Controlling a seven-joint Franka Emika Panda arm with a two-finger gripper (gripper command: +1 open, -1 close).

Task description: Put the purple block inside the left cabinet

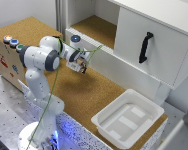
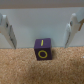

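One purple block [image 2: 43, 49] sits on the cork desk [image 1: 79, 92] below your spread pincer [image 2: 41, 30] fingers, so close now and you'll likely shut above it, leaving it short of the left cabinet [image 1: 94, 27].

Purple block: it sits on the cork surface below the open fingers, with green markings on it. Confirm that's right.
Not quite. The purple block does sit on the cork below the open gripper fingers, but the wrist view shows its markings are yellow, not green.
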